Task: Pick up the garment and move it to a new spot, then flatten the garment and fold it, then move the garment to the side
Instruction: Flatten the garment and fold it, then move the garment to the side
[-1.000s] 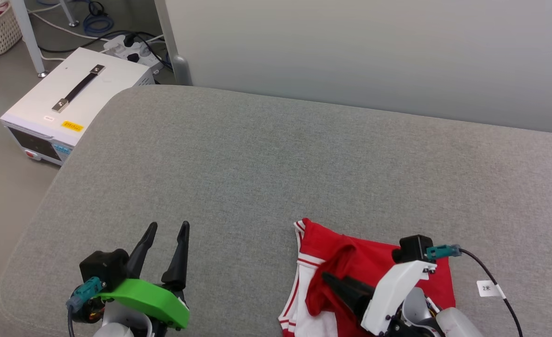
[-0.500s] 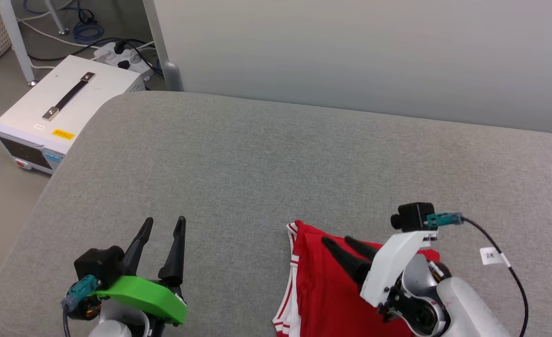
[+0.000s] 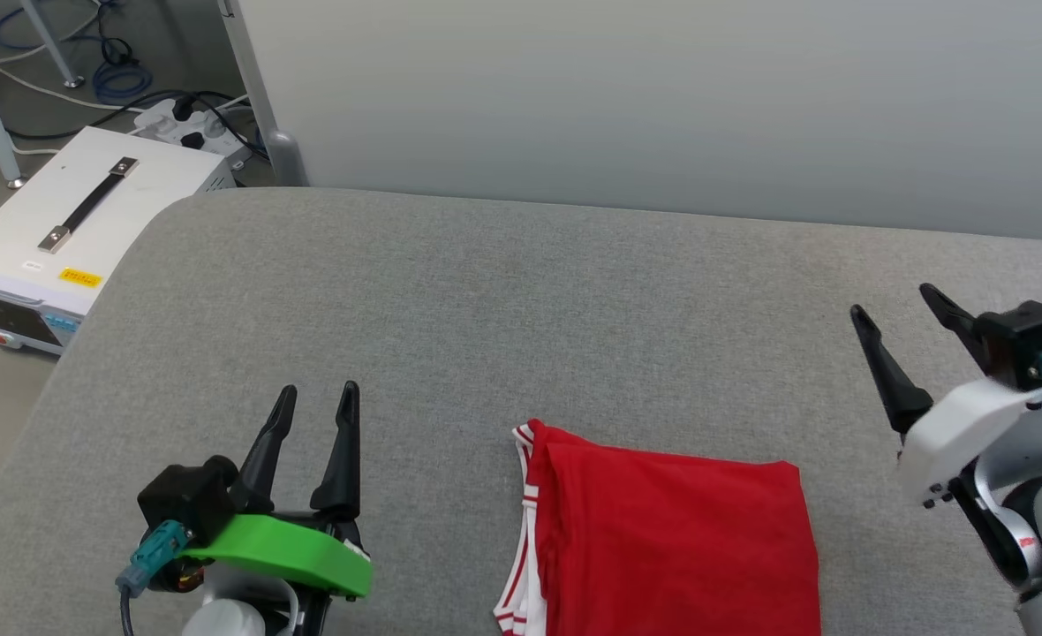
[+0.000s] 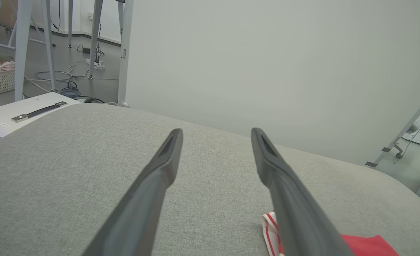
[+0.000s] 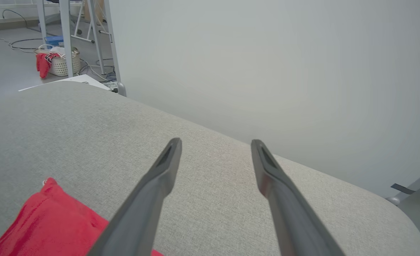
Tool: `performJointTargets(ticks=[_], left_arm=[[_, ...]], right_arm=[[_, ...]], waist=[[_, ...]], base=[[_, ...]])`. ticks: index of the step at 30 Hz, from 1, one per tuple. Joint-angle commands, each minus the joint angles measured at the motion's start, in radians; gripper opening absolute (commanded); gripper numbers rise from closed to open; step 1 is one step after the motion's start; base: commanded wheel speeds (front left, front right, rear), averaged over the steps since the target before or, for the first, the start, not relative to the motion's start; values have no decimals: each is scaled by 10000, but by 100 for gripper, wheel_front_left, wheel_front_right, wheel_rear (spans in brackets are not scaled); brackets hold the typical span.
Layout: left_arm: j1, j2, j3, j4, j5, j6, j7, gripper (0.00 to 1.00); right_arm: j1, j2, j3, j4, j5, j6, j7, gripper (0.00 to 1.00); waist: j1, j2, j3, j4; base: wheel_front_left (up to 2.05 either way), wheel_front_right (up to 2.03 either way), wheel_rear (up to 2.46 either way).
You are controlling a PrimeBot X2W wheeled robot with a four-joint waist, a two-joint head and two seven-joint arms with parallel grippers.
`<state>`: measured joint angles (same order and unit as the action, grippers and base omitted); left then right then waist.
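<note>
Since it left the garment (image 3: pixel 671 539), the right gripper (image 3: pixel 890 299) hangs open.

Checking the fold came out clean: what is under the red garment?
The garment lies folded flat on the grey cushion; striped trim peeks out at its left edge. Its inner layers are covered.

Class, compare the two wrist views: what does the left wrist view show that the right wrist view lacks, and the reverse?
Left wrist view: the open left gripper, the black handle on the white box, and the striped trim of the garment. Right wrist view: the open right gripper beside the garment's plain red fold. Shared: the garment, grey cushion, pale wall and wicker basket.
</note>
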<state>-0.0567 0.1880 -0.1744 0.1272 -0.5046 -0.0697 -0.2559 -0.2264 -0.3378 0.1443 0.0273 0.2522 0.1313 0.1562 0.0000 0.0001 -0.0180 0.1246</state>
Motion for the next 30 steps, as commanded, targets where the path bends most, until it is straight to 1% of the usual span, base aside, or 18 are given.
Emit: performJointTargets(ticks=[1, 5, 9, 12, 16, 17, 22, 30], left_arm=[[213, -117, 88, -66, 174, -99, -59, 100], [391, -378, 262, -203, 437, -219, -59, 100], [520, -569, 417, -240, 654, -323, -59, 100], [549, -657, 531, -222, 790, -393, -59, 100], [572, -743, 663, -218, 1007, -465, -59, 100], [604, -780, 701, -245, 1214, -512, -59, 100], [605, -836, 771, -273, 1533, -568, -59, 100], [568, -922, 836, -253, 1716, -599, -59, 100]], right_arm=[[290, -110, -152, -99, -167, -6, -239, 100], [901, -114, -789, -465, -559, -6, -911, 100], [1562, 263, -1412, -834, -835, -6, -1653, 100], [2057, 697, -1846, -1109, -925, -6, -2200, 100], [2649, 1224, -2133, -1326, -1022, -6, -2743, 100], [2972, 1553, -2241, -1367, -1109, -6, -2981, 100], [3288, 1987, -2189, -1399, -1274, -6, -3202, 100], [3272, 2201, -2193, -1314, -1294, -6, -3225, 100]], waist=[[0, -1, -5, -40], [0, -1, -6, -131], [0, -1, 0, -198], [0, -1, 41, -233], [0, -1, 69, -261], [0, -1, 89, -276], [0, -1, 133, -289], [0, -1, 145, -281]], base=[[0, 0, 0], [0, 0, 0], [0, 0, 0], [0, 0, 0], [0, 0, 0], [0, 0, 0], [0, 0, 0], [0, 0, 0]])
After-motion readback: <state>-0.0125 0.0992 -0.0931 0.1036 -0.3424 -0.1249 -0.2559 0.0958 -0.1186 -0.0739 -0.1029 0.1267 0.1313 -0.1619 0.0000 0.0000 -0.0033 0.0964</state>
